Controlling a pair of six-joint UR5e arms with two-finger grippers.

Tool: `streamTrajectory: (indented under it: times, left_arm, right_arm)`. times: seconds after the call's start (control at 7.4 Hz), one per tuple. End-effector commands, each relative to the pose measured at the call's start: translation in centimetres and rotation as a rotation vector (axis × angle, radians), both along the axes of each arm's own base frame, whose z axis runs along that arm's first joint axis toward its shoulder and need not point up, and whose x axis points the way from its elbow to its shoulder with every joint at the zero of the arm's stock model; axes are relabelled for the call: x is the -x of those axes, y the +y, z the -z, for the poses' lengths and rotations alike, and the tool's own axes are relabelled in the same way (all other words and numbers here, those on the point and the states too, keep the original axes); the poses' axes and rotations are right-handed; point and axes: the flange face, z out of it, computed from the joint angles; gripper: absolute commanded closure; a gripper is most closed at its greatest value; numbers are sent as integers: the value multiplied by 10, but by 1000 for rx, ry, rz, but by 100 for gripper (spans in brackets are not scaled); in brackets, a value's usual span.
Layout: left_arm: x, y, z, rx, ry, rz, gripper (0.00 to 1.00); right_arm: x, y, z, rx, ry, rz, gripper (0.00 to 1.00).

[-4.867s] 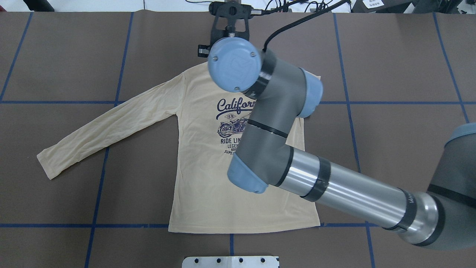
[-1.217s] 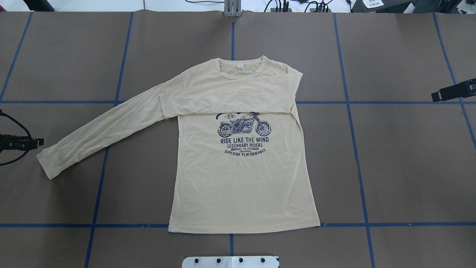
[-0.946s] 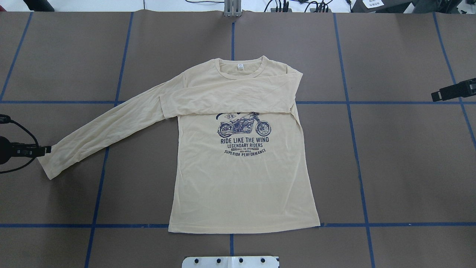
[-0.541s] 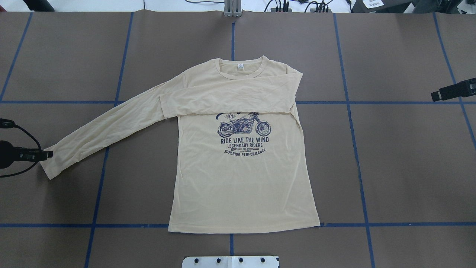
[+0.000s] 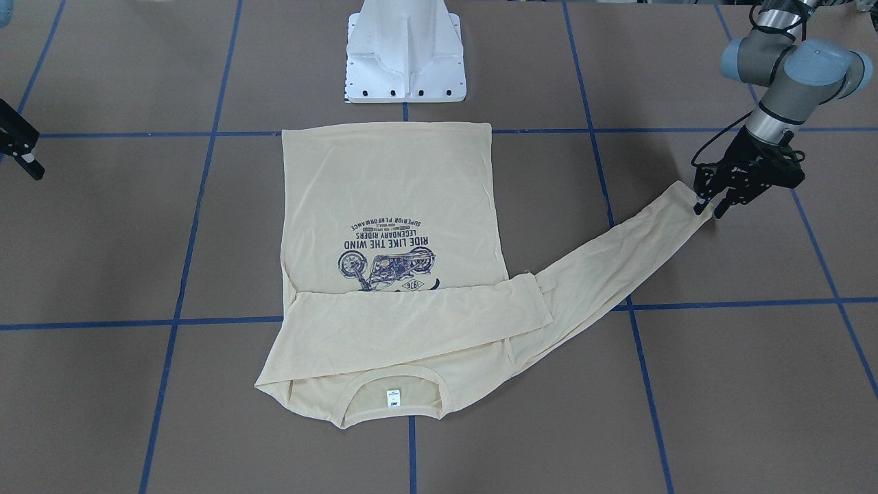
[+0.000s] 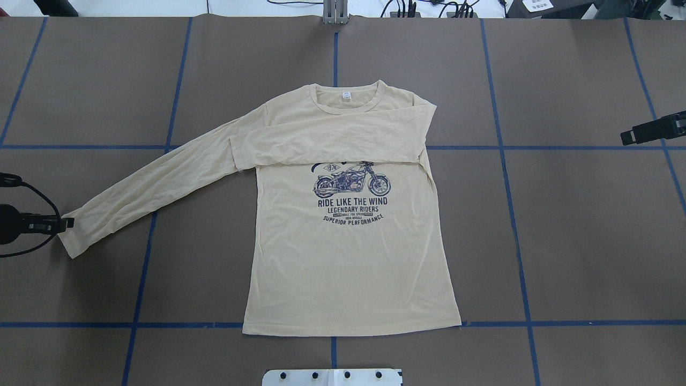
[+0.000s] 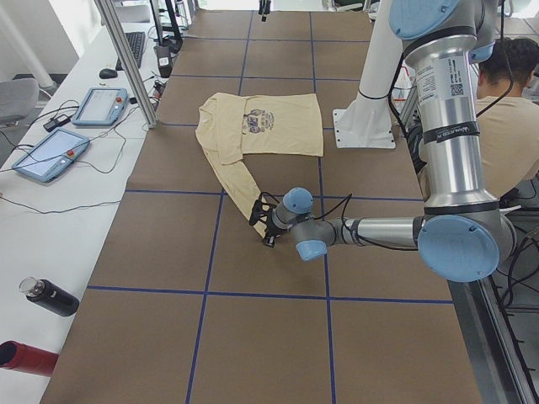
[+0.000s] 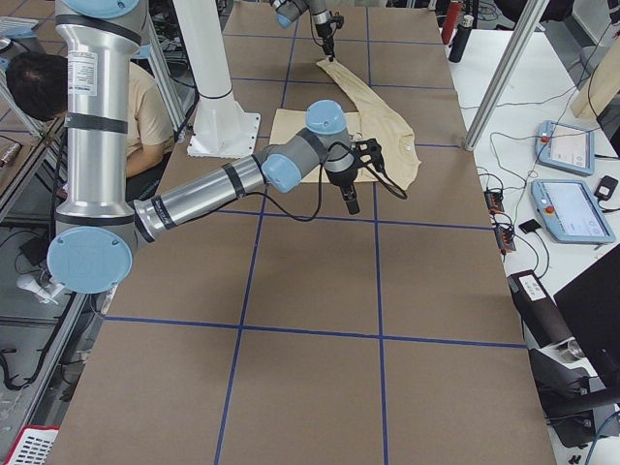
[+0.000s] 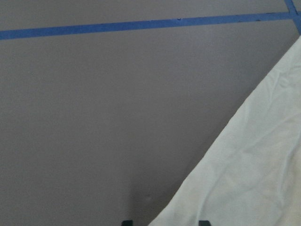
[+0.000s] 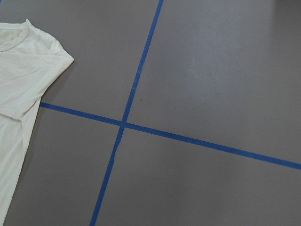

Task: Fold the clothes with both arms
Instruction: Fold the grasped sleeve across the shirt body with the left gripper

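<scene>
- Shirt (image 6: 348, 257) lies flat and print-up in the middle of the table (image 6: 563, 241), collar at 12 o'clock in the overhead view, with one sleeve (image 6: 332, 142) folded across the chest.
- Its other sleeve (image 6: 155, 185) stretches toward 8 o'clock, so we judge that it is to be folded next.
- Left claw (image 5: 708, 208) stands open astride the cuff (image 6: 72, 236), placed to pinch it.
- Right claw (image 6: 628, 138) hangs at 3 o'clock, clear of the cloth; it is open.
</scene>
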Motion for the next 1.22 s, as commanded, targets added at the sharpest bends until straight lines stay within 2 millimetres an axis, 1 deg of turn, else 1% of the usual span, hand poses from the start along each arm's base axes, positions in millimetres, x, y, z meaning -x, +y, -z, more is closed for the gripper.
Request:
streamTrajectory:
  times: [0.0, 0.14, 0.27, 0.41, 0.54, 0.68, 0.81, 0.95, 1.08]
  left_arm:
    - [-2, 2, -1, -4, -7, 1, 67]
    - [-3, 2, -1, -6, -8, 0, 94]
    - [-2, 1, 0, -20, -14, 7, 100]
    - [-1, 1, 6, -38, -11, 6, 100]
    - [1, 3, 16, -51, 2, 0, 100]
    - [8, 6, 37, -50, 33, -20, 100]
    - [8, 8, 72, -17, 60, -72, 100]
    - [13, -5, 115, 18, 30, -51, 100]
    - [0, -22, 183, -1, -14, -80, 100]
  right_arm:
    - [0, -1, 2, -4, -2, 0, 0]
    - [1, -1, 1, -3, -1, 0, 0]
    - [0, -1, 2, -4, -2, 0, 0]
    - [0, -1, 2, -4, -2, 0, 0]
    - [0, -1, 2, -3, -2, -1, 0]
    - [1, -2, 3, -5, -3, -1, 0]
    - [1, -1, 1, -1, -2, -2, 0]
    - [1, -1, 1, -1, -2, -2, 0]
    - [0, -2, 1, -1, -1, -3, 0]
